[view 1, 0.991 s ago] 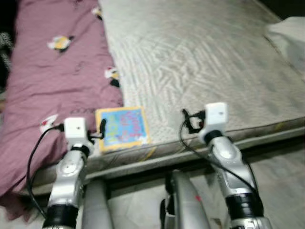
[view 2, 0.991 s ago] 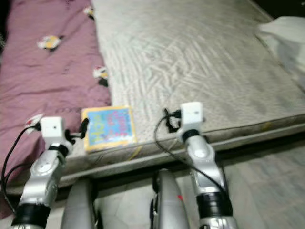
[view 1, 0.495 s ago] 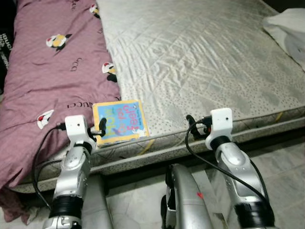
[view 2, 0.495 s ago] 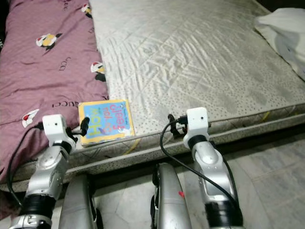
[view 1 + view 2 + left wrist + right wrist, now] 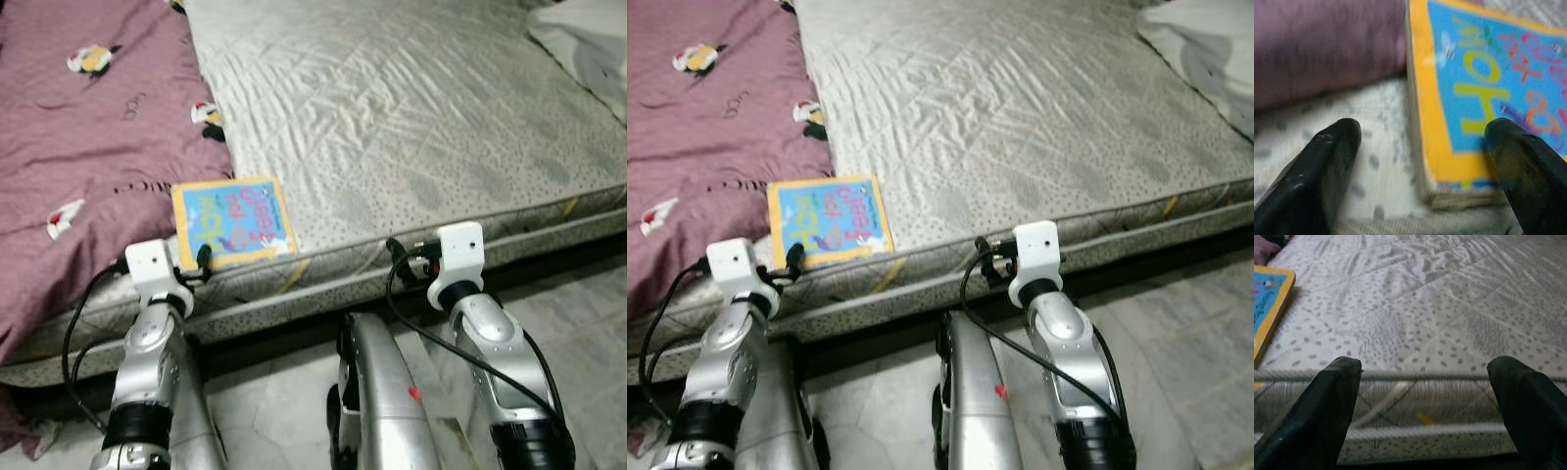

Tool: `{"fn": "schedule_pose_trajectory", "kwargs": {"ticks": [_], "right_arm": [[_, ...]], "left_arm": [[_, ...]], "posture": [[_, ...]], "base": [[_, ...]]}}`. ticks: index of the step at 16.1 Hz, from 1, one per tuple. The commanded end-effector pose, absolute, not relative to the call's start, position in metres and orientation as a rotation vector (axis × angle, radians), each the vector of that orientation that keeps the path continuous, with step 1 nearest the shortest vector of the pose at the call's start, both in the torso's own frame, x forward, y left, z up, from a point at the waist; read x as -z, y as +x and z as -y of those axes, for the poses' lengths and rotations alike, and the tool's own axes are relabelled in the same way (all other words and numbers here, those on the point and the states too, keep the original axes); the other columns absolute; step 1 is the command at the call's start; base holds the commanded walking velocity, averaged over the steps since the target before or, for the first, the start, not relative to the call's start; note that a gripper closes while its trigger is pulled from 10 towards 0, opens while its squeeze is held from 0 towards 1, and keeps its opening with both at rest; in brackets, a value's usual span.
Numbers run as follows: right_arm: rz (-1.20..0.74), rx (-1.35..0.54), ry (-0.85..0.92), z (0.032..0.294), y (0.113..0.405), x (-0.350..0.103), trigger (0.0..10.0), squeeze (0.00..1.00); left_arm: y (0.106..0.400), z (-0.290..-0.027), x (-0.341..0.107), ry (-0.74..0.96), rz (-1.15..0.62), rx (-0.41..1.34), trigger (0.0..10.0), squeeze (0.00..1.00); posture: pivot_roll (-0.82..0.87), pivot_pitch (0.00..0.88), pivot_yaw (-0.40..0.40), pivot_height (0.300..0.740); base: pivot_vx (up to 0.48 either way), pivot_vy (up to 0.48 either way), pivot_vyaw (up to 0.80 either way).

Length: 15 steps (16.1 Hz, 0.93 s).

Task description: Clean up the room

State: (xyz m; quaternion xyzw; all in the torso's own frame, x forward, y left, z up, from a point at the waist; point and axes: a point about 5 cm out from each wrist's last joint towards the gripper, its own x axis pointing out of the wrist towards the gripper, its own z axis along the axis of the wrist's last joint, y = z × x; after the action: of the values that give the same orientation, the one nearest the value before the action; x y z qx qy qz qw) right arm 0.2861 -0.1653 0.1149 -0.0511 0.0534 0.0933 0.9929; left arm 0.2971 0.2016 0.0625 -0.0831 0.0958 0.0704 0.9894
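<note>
We stand at the edge of a bed whose bare quilted mattress [image 5: 411, 117] lies before us, with a mauve blanket [image 5: 88, 137] printed with small birds covering its left part. A thin picture book [image 5: 233, 221] with a yellow border and blue cover lies flat on the mattress near the front edge, its far left corner touching the blanket. Our left claw [image 5: 1420, 161] sits low at that edge with its 2 black fingers [image 5: 1327, 166] spread wide, holding nothing; the near corner of the book lies between them, one finger over the cover and the other over the bare mattress beside it. Our right claw [image 5: 1425, 396] hangs in front of the mattress side, well apart from the book, its fingers [image 5: 1327, 406] equally wide and empty. A white pillow [image 5: 588, 39] rests at the far right corner.
</note>
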Motion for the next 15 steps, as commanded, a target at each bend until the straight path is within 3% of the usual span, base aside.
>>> {"fn": "schedule_pose_trajectory", "kwargs": {"ticks": [1, 11, 15], "right_arm": [[-0.090, -0.189, -0.089, 0.169, 0.281, -0.122, 10.0, 0.00], [-0.087, -0.187, -0.145, 0.183, 0.260, -0.132, 10.0, 0.00], [-0.083, -0.159, -0.167, 0.193, 0.259, -0.138, 10.0, 0.00]], "left_arm": [[0.296, -0.206, -0.061, -0.171, -0.196, -0.160, 10.0, 0.00], [0.321, -0.199, -0.065, -0.276, -0.186, -0.051, 10.0, 0.00], [0.322, -0.189, -0.053, -0.429, -0.238, 0.060, 10.0, 0.00]], "posture": [[-0.08, 0.197, -0.080, 0.472], [-0.16, 0.193, -0.086, 0.472], [-0.19, 0.184, -0.084, 0.472]], "base": [[0.000, 0.000, 0.00], [0.000, 0.000, 0.00], [0.000, 0.000, 0.00]]}}
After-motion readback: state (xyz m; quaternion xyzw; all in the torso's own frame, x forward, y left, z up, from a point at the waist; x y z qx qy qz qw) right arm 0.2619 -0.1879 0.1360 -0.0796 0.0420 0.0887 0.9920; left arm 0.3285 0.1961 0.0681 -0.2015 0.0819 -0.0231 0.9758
